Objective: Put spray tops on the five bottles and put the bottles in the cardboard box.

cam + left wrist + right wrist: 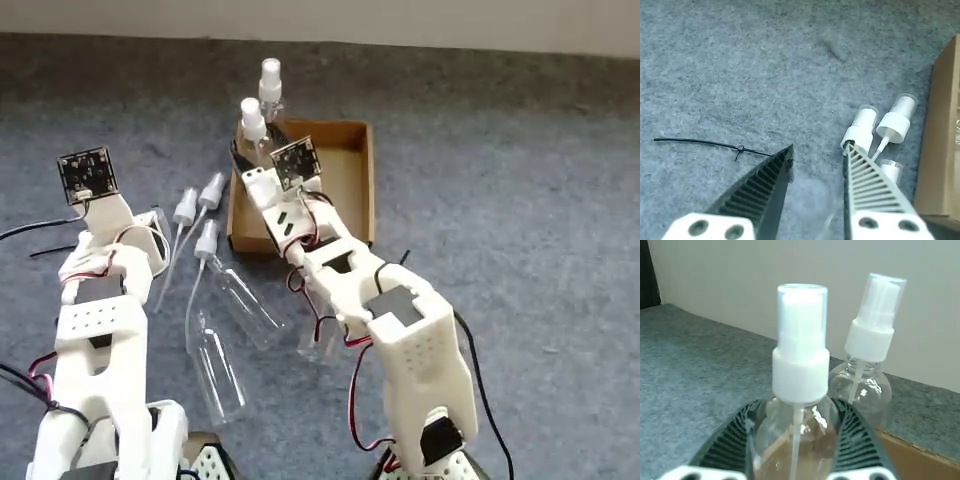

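On the grey worktop (pixel 520 200), a capped bottle (pixel 800 370) clamped in the right gripper (pixel 797 415) is judged ready for lowering into the cardboard box (pixel 368 180); the left gripper (pixel 818 146) is partly open.

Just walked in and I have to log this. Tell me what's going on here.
Bottles are being capped and boxed. The right gripper is shut on a clear plastic bottle with a white spray top, upright at the far left corner of the brown cardboard box. A second capped clear bottle stands just behind it. The left gripper hangs open over the grey carpet beside three loose white spray tops. Three uncapped clear bottles lie on the carpet nearby.
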